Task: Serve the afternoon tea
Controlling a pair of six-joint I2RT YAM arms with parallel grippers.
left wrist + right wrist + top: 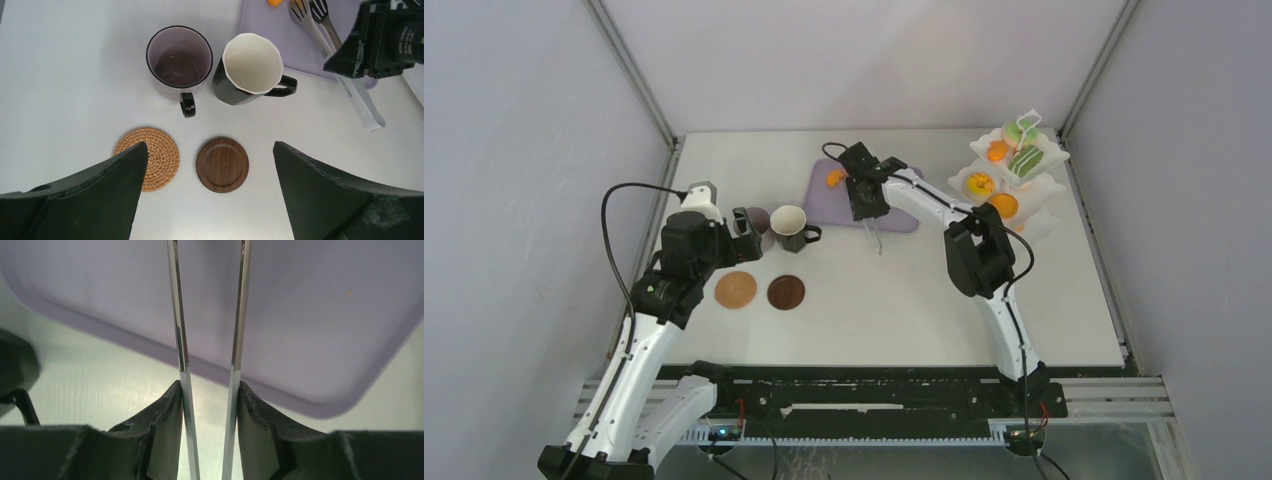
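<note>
Right jaws were clamped across both blades of the long white tongs (181,315), pinching them to a narrow gap. The blades ran straight ahead from the jaws over the lilac tray (310,310), and the joined end stuck off the tray's near edge onto the bench (904,300). One orange sweet (835,178) sat at the tray's far-left corner. My read: it was already served and was to stay on the tray. The right arm was nearer to it, and to the white three-tier stand (980,148) right of the tray, which carried several sweets. Left jaws were wide and held nothing, hanging left of the tray over the woven coaster (150,157) and the dark wooden coaster (222,164), which lay side by side but apart. The mauve mug (179,62) and the dark mug (250,65) stood upright just left of the tray, neither on a coaster. The mauve handle pointed at the coasters and the dark one at the tray. They were close together; I couldn't tell if they touched. The left arm was plainly nearer both. Hidden: the tong tips were cut off in the right wrist view, covered by the wrist from overhead, and only clipped at the top edge of the left wrist view. Contact with the sweet couldn't be judged.
</note>
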